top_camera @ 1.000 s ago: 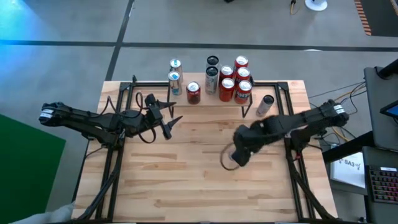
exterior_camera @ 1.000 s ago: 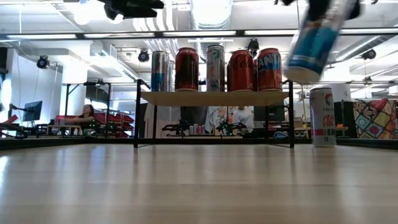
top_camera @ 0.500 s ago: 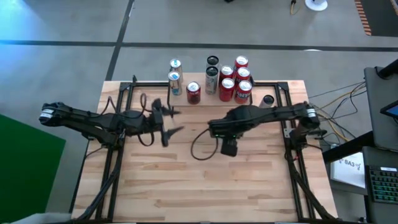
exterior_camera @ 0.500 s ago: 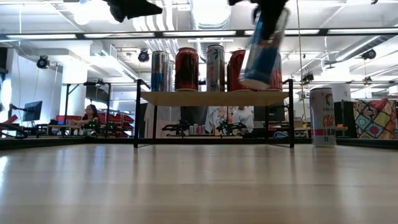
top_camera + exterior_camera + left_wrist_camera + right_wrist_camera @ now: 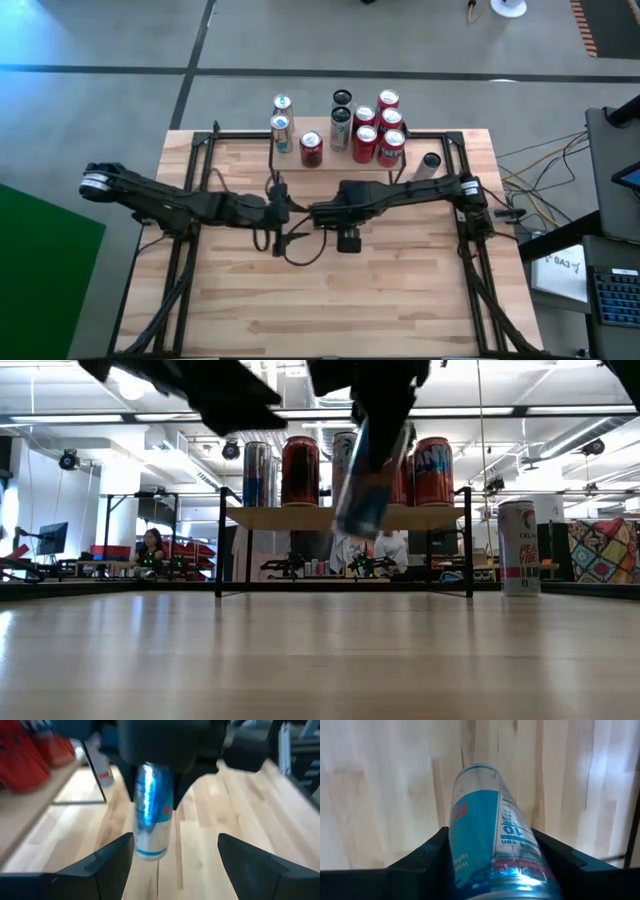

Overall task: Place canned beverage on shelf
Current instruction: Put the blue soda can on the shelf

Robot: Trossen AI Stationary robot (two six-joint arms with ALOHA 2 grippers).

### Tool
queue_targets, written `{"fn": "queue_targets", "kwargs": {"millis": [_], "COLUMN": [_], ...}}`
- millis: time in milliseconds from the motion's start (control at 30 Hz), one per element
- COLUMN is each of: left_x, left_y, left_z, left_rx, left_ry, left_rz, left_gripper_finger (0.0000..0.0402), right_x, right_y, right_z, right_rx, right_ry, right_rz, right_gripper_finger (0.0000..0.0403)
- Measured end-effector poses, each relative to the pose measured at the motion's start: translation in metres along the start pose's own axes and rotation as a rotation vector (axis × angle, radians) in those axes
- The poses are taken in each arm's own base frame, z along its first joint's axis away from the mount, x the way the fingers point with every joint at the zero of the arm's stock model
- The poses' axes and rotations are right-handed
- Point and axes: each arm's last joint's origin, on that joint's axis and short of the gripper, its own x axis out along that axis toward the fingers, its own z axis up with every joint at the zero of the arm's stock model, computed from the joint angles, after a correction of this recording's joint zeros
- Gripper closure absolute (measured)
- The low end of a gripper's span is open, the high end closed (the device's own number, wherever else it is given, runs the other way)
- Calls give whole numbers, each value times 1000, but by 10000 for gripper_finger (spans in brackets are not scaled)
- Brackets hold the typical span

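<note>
High view: right gripper [image 5: 322, 214] is reaching across to mid-table, carrying the blue can; the can itself is mostly hidden under the arm here. Left gripper [image 5: 278, 212] is coming in close from the other side, just beside it. The shelf [image 5: 340, 160] is sitting at the far edge of the table with several cans on it and a gap behind the dark red can next to the silver pair. One lone can [image 5: 429, 163] is standing off the shelf's right end.

Low view: blue can [image 5: 366, 478] is hanging tilted in the air, clamped from above, in front of the shelf and clear of the tabletop [image 5: 320, 660].

Left wrist view: left fingers [image 5: 107, 861] are spread wide, empty, framing the can from either side without touching. The can is hanging from the other gripper's dark body above.

Right wrist view: right fingers [image 5: 427, 855] are closed on the can body, can pointing out over the wood.

Step, as I'm judging it: looks like a mid-air handover or a two-arm carry, placement not yet done. Next move calls for the left fingers closing squarely on the can body before the right lets go, then getting the can upright and setting it into a free spot on the shelf without knocking the neighbours.
</note>
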Motion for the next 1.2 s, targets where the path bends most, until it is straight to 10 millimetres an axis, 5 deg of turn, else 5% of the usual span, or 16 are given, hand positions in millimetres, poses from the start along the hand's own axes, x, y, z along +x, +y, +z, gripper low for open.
{"fn": "queue_targets", "kwargs": {"millis": [367, 733, 1067, 1200], "left_x": [44, 71, 91, 92], "left_y": [-4, -7, -13, -13], "left_z": [-27, -42, -56, -57], "left_rx": [-54, -51, -23, -21], "left_ry": [60, 19, -13, -9], "left_rz": [137, 237, 155, 159], "left_gripper_finger": [123, 62, 62, 92], "right_x": [2, 1, -1, -1], "right_y": [2, 7, 10, 10], "right_z": [10, 11, 13, 13], "right_rx": [14, -4, -10, -28], "right_ry": [-94, -109, -139, -139], "right_rz": [-23, -13, 14, 13], "right_gripper_finger": [189, 189, 189, 189]}}
